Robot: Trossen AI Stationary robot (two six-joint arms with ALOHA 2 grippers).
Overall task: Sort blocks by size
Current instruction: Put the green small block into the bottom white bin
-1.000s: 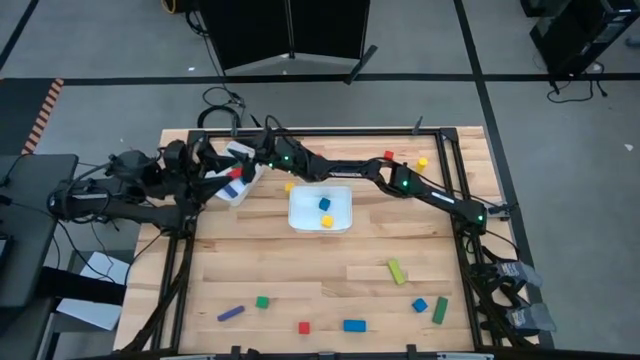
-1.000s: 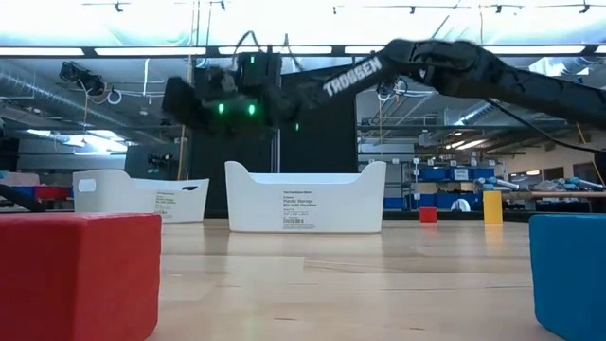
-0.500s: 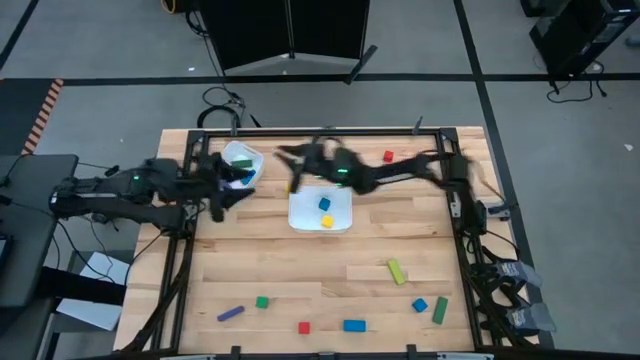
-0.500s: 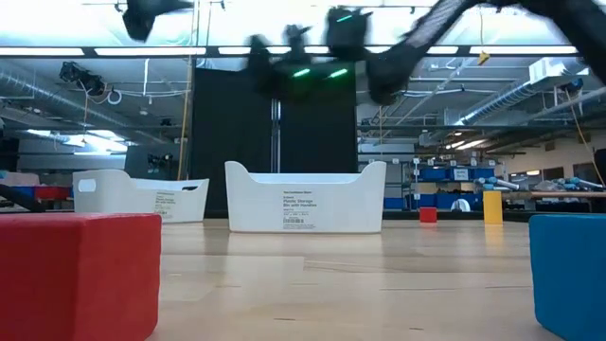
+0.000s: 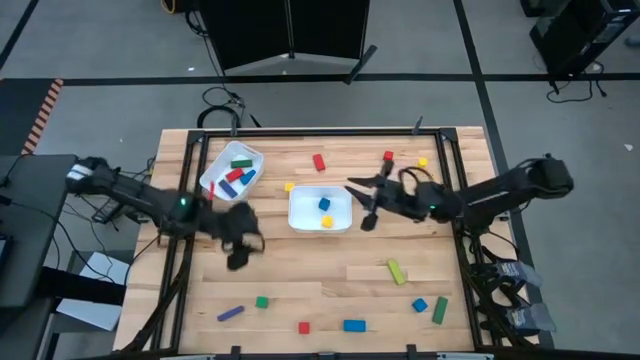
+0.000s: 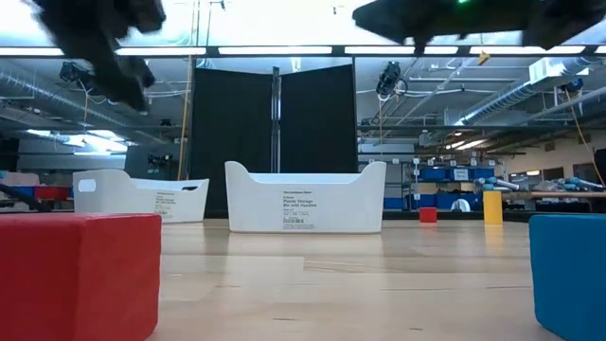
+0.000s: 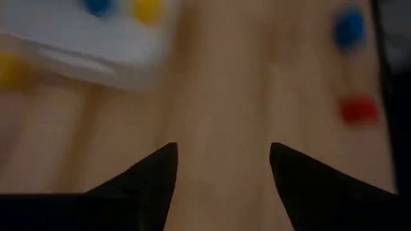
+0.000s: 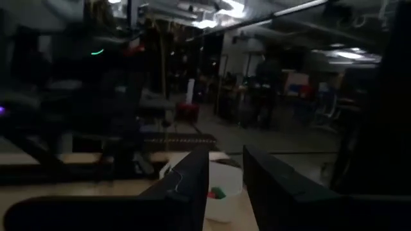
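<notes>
The blocks lie scattered on the wooden table: a purple bar (image 5: pixel 231 313), green (image 5: pixel 262 301), red (image 5: pixel 304 327) and blue (image 5: pixel 354 325) pieces near the front, and a lime bar (image 5: pixel 397 271). The far-left white tray (image 5: pixel 212 172) holds green, red and blue pieces. The middle tray (image 5: pixel 300 208) holds a blue and a yellow cube. My left gripper (image 5: pixel 240 250) (image 7: pixel 221 151) hangs open over bare wood, in front of the left tray. My right gripper (image 5: pixel 362 203) (image 8: pixel 225 154) hovers just right of the middle tray, fingers slightly apart, nothing between them.
Loose red blocks (image 5: pixel 319 162) (image 5: pixel 388 156) and yellow cubes (image 5: pixel 422 162) (image 5: pixel 289 186) lie near the far edge. A blue cube (image 5: pixel 419 305) and a green bar (image 5: pixel 440 310) sit at the front right. Bare wood lies between the trays and the front row.
My right gripper has drawn back from over the far-left tray toward the table's right edge, and now hovers beside the middle tray. My left gripper has swung from beside the left tray toward the near edge, sinking and tipping downward.
</notes>
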